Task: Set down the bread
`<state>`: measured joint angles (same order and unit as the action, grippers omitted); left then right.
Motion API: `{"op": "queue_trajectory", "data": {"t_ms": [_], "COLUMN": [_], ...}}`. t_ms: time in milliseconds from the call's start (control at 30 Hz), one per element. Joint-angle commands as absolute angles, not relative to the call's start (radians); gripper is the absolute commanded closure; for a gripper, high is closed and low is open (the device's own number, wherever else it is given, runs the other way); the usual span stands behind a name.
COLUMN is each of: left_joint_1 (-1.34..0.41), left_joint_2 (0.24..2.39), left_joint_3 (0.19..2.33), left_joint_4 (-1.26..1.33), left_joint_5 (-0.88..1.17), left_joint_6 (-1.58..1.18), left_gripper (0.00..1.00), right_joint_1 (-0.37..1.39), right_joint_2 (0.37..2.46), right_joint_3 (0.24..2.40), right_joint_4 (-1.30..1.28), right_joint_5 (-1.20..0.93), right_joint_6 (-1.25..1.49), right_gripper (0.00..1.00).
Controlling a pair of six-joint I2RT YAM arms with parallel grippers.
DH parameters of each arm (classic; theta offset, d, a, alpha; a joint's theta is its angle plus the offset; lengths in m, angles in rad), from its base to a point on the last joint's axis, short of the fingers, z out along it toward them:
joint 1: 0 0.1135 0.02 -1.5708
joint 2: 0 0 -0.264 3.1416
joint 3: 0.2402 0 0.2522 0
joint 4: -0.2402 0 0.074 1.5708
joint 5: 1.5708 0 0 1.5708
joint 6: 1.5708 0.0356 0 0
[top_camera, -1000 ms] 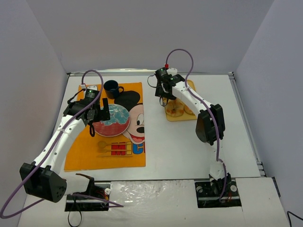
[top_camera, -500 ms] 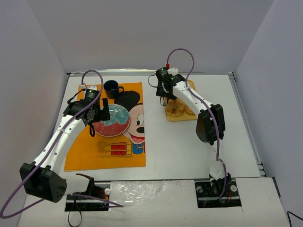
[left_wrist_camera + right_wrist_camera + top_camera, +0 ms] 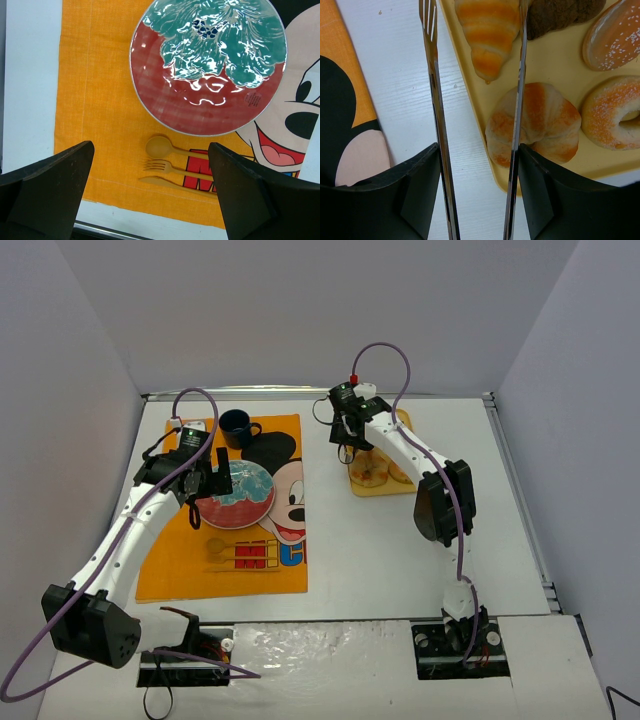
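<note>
The bread, a golden-brown ridged croissant (image 3: 487, 30), lies at the left end of the yellow tray (image 3: 560, 60). The two metal arms of the tongs (image 3: 434, 90) pass on either side of it. My right gripper (image 3: 479, 150) is shut on the tongs, its black fingers (image 3: 420, 185) pressing the arms from outside. In the top view it hangs over the tray's left part (image 3: 350, 445). A second, paler croissant (image 3: 540, 125) lies nearer the tray's edge. My left gripper (image 3: 150, 200) is open and empty, just short of the red and teal plate (image 3: 150, 90).
One ring doughnut, a sesame-topped bun and a dark chocolate pastry (image 3: 565, 12) share the tray. The plate sits on an orange Mickey Mouse placemat (image 3: 180, 560) with a spoon, fork and knife (image 3: 170, 167) and a dark blue cup (image 3: 237, 426).
</note>
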<state>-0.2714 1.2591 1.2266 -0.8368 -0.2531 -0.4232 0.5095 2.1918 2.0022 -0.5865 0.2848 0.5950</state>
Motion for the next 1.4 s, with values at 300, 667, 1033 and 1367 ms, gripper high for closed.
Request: {"op": "queue_trajectory", "data": {"t_ms": [300,667,1033,1367], "left_joint_1": [-0.262,-0.262,-0.262,-0.262], "left_joint_2": [1.238,1.238,1.238,1.246], "left_joint_3": [1.261,1.255,1.263,1.264], "left_joint_4": [-0.815,-0.811,-0.818,-0.819], "left_joint_5": [-0.258,-0.252,-0.262,-0.268], "left_joint_6": [-0.425,-0.428,-0.421,-0.418], "left_gripper": [0.03,0.03,0.03,0.03], "right_joint_1": [0.507,0.509,0.494,0.482], "right_joint_2": [2.091,2.056,2.113,2.179], "right_joint_3": [2.010,1.980,2.006,2.036], "right_joint_4": [-0.581,-0.586,-0.585,-0.583], "right_joint_5": [0.349,0.368,0.359,0.328], "right_joint_6": [0.577,0.572,0.556,0.538], "right_gripper": [0.44,0.44,0.44,0.44]}}
